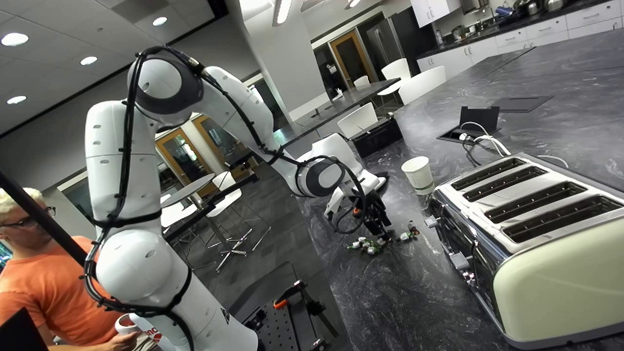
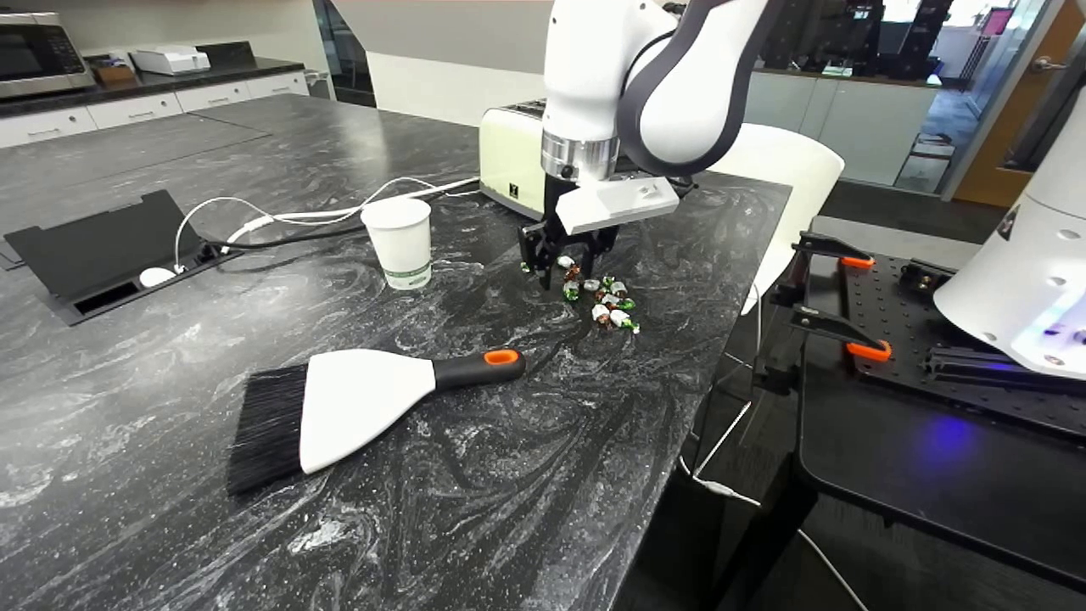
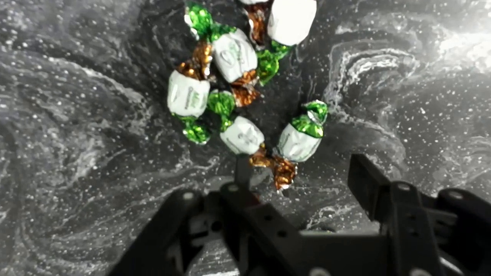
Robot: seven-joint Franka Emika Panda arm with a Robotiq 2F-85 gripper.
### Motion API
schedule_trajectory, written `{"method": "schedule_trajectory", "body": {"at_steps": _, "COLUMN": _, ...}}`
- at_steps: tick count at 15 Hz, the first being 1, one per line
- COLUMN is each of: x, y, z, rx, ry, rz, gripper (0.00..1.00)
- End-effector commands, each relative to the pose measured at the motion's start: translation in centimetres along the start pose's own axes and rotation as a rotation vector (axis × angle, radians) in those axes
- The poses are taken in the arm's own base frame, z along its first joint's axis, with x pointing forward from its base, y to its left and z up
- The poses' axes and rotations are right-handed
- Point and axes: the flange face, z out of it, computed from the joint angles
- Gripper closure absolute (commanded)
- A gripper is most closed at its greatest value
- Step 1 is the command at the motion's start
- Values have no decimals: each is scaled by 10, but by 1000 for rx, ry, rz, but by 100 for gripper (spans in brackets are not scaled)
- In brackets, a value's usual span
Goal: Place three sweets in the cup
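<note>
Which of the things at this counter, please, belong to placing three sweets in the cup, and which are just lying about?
For the job:
wrapped sweets
white cup
gripper, open by the sweets

Just lying about:
hand brush
four-slot toaster
white cables

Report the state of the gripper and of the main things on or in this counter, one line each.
Sweets: wrapped, lying loose on the counter
Gripper: open, low over the sweets
Cup: upright; bottom of its inside hidden
Toaster: standing upright, slots uncovered
Hand brush: lying flat
Hatch lid: raised
</note>
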Motion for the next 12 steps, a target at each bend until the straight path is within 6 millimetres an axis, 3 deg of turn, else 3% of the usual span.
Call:
{"method": "schedule_trajectory", "body": {"at_steps": 1, "x": 2, "y": -5, "z": 7, "rx": -4, "ry": 30, "rz": 28, "gripper": 63}}
{"method": "schedule_trajectory", "body": {"at_steps": 6, "x": 2, "y": -7, "z": -1, "rx": 3, "ry": 38, "rz": 55, "gripper": 100}}
{"method": "schedule_trajectory", "body": {"at_steps": 10, "x": 4, "y": -8, "z": -25, "rx": 18, "ry": 52, "rz": 73, "gripper": 100}}
{"method": "schedule_trajectory", "body": {"at_steps": 12, "x": 7, "y": -13, "z": -48, "rx": 49, "ry": 65, "rz": 76, "gripper": 100}}
